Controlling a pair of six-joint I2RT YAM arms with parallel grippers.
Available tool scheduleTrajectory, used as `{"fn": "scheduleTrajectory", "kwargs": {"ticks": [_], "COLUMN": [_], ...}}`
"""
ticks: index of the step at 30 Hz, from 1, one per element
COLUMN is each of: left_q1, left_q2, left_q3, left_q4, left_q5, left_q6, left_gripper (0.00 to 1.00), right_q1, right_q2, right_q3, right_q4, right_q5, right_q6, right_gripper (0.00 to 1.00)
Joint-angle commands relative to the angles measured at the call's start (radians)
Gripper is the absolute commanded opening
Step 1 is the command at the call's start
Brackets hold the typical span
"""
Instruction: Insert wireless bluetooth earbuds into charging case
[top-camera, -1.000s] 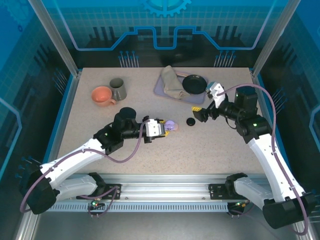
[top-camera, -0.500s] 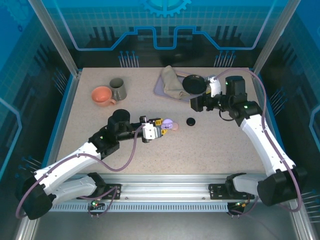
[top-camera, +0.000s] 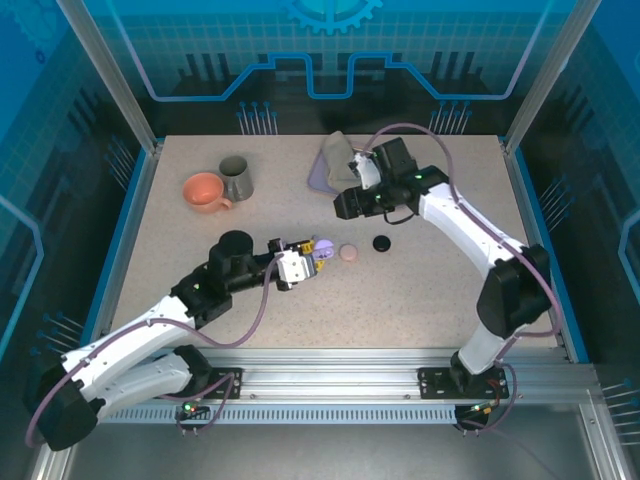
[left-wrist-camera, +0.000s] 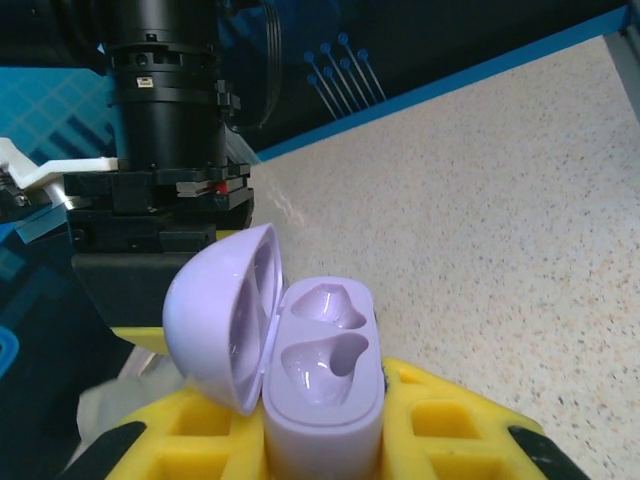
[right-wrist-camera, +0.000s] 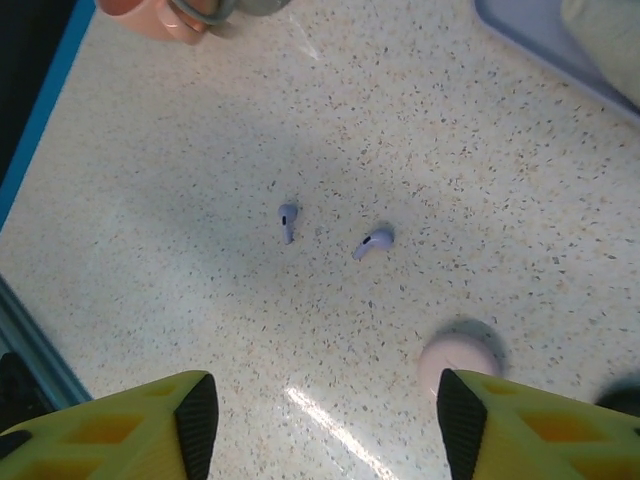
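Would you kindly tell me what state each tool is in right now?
Left tool: closed on the open lilac plastic charging case.
Right tool: open, empty.

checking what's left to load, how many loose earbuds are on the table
2. One small lilac stemmed plastic earbud lies on the speckled tabletop, the second lilac earbud beside it, apart from it. Others may be hidden from view.
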Motion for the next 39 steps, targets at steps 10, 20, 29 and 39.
{"fn": "scheduleTrajectory", "kwargs": {"ticks": [10,20,29,39], "left_q1": [0.184,0.309,0.312,0.312], "left_q2": [-0.099,-0.158,-0.216,-0.271], "left_q3": [-0.011,-0.038,-0.034,-0.03], "left_q4": [-0.155,-0.162,-0.203,-0.252], "left_q5": [-0.15,-0.146,-0.174,-0.19], "left_q6": [-0.373,-0.499,-0.501,-0.504], "left_gripper": [0.0,0.0,0.0,0.0], "right_q1": [0.119,0.199,0.27,0.293], "right_q2": [0.309,0.508,0.675,0.81], "right_q3": [0.195,0.366,0.572,0.748], "right_q4": [-0.015,-0.116,-0.142,-0.264], "right_q5": [0.116,0.248,0.182,0.168], "right_q6": [0.219,0.249,0.147,0.119], "right_gripper": [0.53,0.56,0.58,0.56]}}
